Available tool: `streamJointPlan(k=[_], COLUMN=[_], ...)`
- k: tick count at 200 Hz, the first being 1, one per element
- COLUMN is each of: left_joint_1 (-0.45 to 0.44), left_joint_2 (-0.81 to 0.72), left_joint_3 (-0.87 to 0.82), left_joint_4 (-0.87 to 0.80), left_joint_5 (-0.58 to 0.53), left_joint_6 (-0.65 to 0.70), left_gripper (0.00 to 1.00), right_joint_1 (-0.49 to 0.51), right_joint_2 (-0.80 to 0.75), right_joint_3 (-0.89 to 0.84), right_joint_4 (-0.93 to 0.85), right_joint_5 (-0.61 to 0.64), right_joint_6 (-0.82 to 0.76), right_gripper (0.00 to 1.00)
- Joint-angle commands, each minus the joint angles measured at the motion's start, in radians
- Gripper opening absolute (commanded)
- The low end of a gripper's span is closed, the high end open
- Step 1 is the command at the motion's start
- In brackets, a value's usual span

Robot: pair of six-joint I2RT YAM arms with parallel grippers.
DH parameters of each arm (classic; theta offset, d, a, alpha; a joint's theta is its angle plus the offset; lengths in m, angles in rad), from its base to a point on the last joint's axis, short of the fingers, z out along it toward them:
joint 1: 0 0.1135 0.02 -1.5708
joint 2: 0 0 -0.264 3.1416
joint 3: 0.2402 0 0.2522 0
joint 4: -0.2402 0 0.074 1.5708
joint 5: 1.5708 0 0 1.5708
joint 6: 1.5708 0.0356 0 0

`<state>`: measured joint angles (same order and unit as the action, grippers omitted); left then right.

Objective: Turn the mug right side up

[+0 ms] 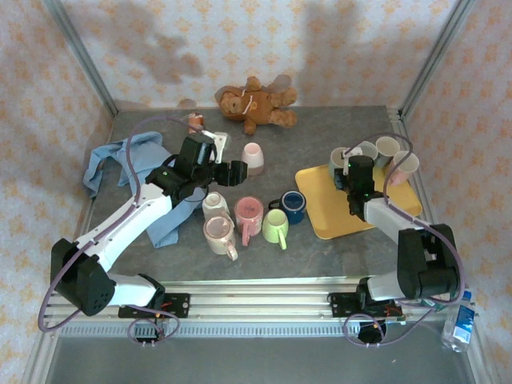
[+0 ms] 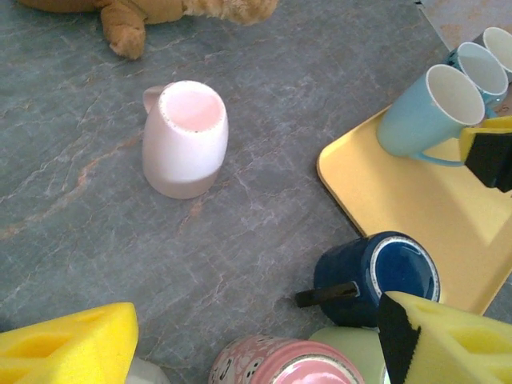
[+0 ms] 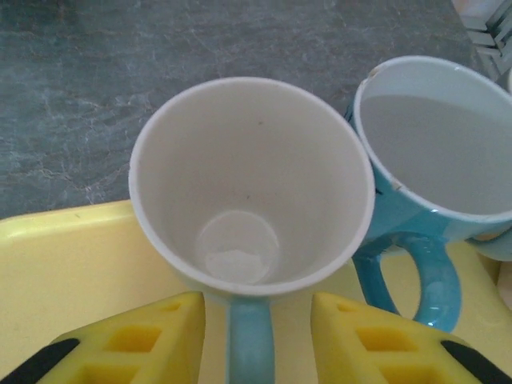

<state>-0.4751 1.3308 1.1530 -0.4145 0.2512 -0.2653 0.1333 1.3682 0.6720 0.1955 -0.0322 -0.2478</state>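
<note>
The pale pink mug (image 2: 186,138) stands upside down on the grey table (image 2: 72,208), base up, between the teddy bear (image 1: 254,102) and the cluster of other mugs. The left claw (image 1: 234,170) hangs just beside it, released, its yellow fingers (image 2: 68,348) spread wide with nothing between them. Over the yellow tray (image 1: 320,216), the right claw (image 3: 256,328) is parted on either side of the handle of an upright light-blue mug (image 3: 248,200) without pressing it.
</note>
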Motion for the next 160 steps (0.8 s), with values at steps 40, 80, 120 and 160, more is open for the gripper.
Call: streamJointPlan(k=[40,80,120,160], left_joint_1=[0.004,-0.002,-0.002,0.012], left_joint_2=[0.015,0.004,-0.022,0.013], left_joint_3=[0.097,0.139,0.114,0.056], left_joint_4=[-0.236,-0.492,-0.632,-0.592], left_joint_5=[-0.14,-0.238,-0.177,-0.1], left_joint_6=[-0.156,-0.262,-0.373,-0.403], left_gripper=[0.73,0.71,0.73,0.76], right_joint_1=[-0.005,-0.002,0.002,0.001], right_joint_2=[-0.284,-0.323,-0.301,-0.276], right_joint_3=[0.114,0.251,0.3,0.317], right_joint_4=[-0.378,-0.705,-0.845,-0.836], right_joint_5=[-0.088,-0.19,-0.239,-0.263], right_joint_6=[0.171,0.306,0.314,0.326], right_gripper=[0.47,0.48,0.49,0.5])
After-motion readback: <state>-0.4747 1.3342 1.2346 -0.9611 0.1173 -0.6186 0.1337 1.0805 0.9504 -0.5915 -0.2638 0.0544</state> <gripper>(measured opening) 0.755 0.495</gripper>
